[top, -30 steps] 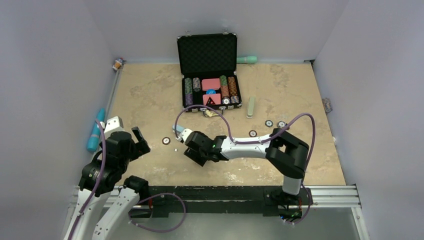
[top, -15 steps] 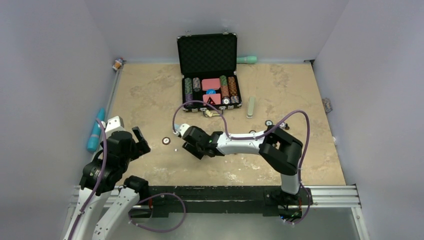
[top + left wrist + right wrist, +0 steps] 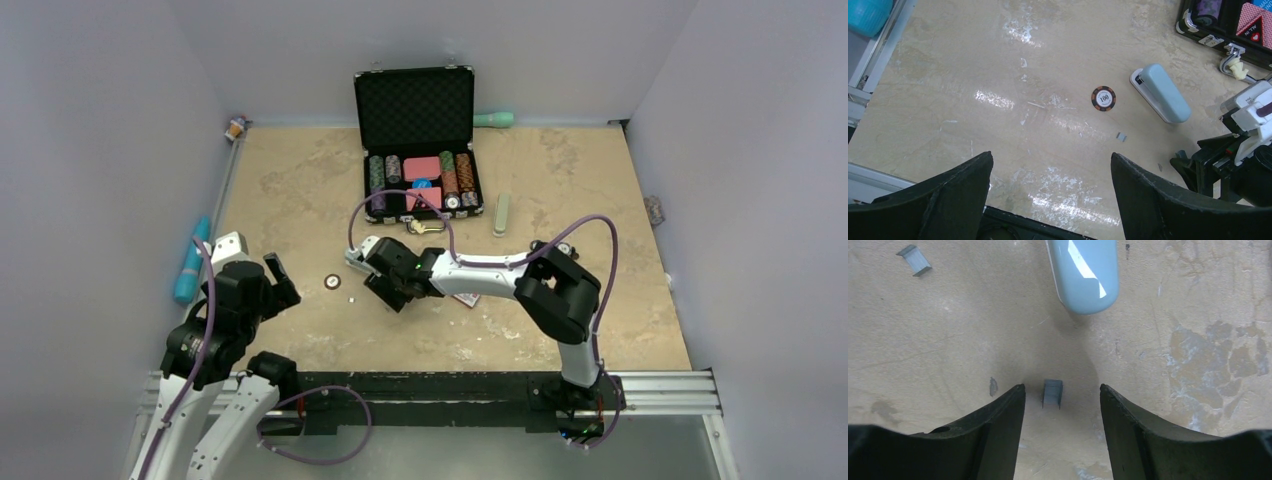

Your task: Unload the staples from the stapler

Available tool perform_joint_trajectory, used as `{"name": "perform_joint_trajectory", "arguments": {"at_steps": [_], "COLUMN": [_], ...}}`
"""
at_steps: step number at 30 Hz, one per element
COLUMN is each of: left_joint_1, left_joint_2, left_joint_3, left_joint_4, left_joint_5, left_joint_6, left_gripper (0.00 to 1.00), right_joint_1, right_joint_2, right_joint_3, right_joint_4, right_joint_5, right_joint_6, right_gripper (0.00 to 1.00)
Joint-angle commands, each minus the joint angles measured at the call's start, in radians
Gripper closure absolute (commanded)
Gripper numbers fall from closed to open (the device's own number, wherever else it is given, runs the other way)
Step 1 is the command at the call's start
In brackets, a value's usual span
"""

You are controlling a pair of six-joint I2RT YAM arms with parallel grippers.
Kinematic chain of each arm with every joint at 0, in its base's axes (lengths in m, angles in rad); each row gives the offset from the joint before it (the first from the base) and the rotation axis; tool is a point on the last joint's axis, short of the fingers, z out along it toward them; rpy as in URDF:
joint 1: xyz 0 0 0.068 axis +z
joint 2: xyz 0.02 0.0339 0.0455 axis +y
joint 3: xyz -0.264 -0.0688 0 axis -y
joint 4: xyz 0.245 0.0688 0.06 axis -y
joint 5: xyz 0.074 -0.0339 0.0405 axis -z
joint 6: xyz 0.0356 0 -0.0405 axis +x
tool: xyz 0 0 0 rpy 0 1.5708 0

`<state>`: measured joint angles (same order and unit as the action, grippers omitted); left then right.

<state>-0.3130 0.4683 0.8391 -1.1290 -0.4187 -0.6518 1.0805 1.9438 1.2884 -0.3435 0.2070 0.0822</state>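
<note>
Seen from the right wrist, the right gripper [image 3: 1062, 390] hangs low over the table [image 3: 1198, 405] with its jaws released and parted. A short grey staple strip [image 3: 1053, 392] lies flat on the tabletop in the gap, clear of both fingers [image 3: 998, 435], so nothing is grasped. At 12 o'clock of that strip, near it, sits the rounded end of the pale blue stapler [image 3: 1083, 272]. A second staple strip [image 3: 914, 259] lies well apart at about 10 o'clock

From overhead, the right arm [image 3: 480, 275] stretches across toward 9 o'clock, putting its gripper near the middle of the table. The stapler shows just at the gripper's 11 o'clock, partly covered by it. A poker chip [image 3: 332, 282] lies at 9 o'clock of the gripper, apart from it. Further toward 9 o'clock the left gripper [image 3: 277, 278] hovers with its jaws released wide and holding nothing; its wrist view shows only bare tabletop between its fingers. In that view the chip reads 100, the stapler lies at the chip's 3 o'clock without touching it, and the second staple strip rests at the chip's 5 o'clock

At the table's 12 o'clock edge stands an open black poker chip case [image 3: 418, 140] with chip stacks and red cards inside. A pale green bar [image 3: 501, 213] lies at the case's 4 o'clock, and a teal object [image 3: 190, 262] lies along the table's 9 o'clock edge
</note>
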Motion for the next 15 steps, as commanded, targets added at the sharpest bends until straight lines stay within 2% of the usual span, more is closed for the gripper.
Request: {"name": "perform_joint_trajectory", "arguments": {"at_steps": [1, 8, 15], "left_joint_1": [0.014, 0.017, 0.017], "left_joint_2": [0.006, 0.004, 0.002], "left_joint_3": [0.0, 0.001, 0.0], "left_joint_4": [0.035, 0.035, 0.035], "left_joint_5": [0.004, 0.006, 0.004], "left_joint_6": [0.023, 0.023, 0.022], "left_gripper": [0.1, 0.1, 0.11], "right_joint_1": [-0.034, -0.053, -0.053], "right_joint_2": [0.021, 0.008, 0.004], "right_joint_3": [0.081, 0.083, 0.052], "right_joint_4": [-0.094, -0.132, -0.118], "right_joint_5": [-0.087, -0.131, -0.203], "right_joint_6": [0.071, 0.064, 0.076], "right_gripper": [0.4, 0.41, 0.49]}}
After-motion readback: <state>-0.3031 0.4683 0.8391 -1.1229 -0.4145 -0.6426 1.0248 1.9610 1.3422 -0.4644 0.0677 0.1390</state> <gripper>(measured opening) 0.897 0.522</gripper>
